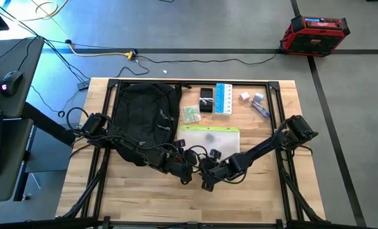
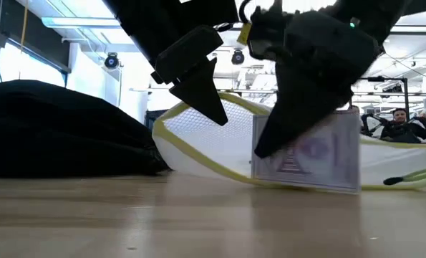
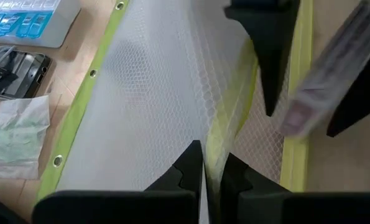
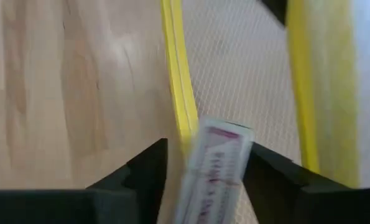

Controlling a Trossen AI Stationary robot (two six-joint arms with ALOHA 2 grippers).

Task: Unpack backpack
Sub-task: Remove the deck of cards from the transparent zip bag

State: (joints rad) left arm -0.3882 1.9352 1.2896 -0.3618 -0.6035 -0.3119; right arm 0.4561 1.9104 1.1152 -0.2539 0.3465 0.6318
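Backpack (image 1: 145, 117) lies beside both lowered arms: left tool (image 3: 204, 174) pinches mesh pouch (image 3: 153, 93), right tool (image 4: 204, 177) grips card (image 4: 212, 165).

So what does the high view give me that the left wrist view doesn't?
Only the high view shows the backpack, both arms across the table, and the small items by the far right corner. Only the left wrist view shows the left gripper shut on the yellow-edged mesh pouch at its edge. Both show the pouch, the blue pill organizer and the green packet, but only the left wrist view shows the right gripper holding a small box.
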